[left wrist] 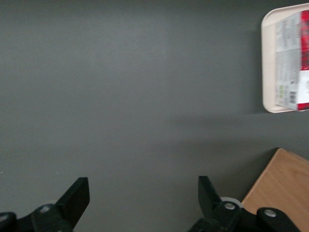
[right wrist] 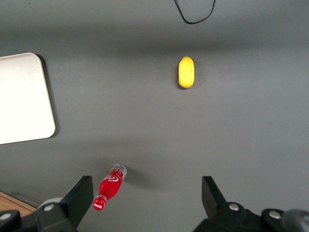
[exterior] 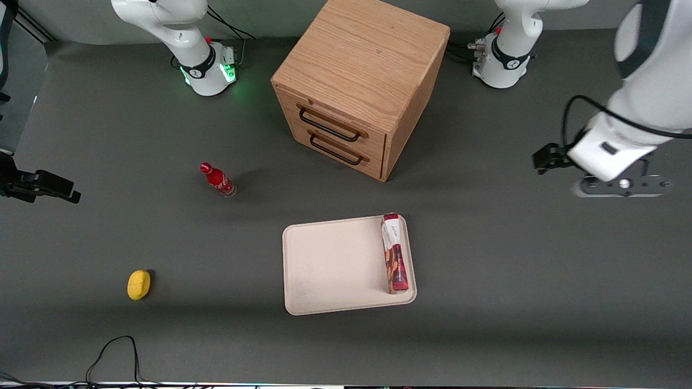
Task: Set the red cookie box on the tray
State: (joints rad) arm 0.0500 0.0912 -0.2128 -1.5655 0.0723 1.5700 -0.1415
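Right of centre in the front view, the red cookie box [exterior: 394,253] lies flat on the tray [exterior: 335,265] along its edge, a slim carton with golden cookies pictured and a white end; at the right edge, the gripper [left wrist: 144,197] hangs over bare table, jaws spread apart, holding nothing.

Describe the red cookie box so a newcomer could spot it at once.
Find the wooden cabinet; nearer the front camera lies a cream tray. The red cookie box rests in it, along the rim toward the working arm's end, where the open gripper hovers. Unlike the red bottle, it is a slim carton.
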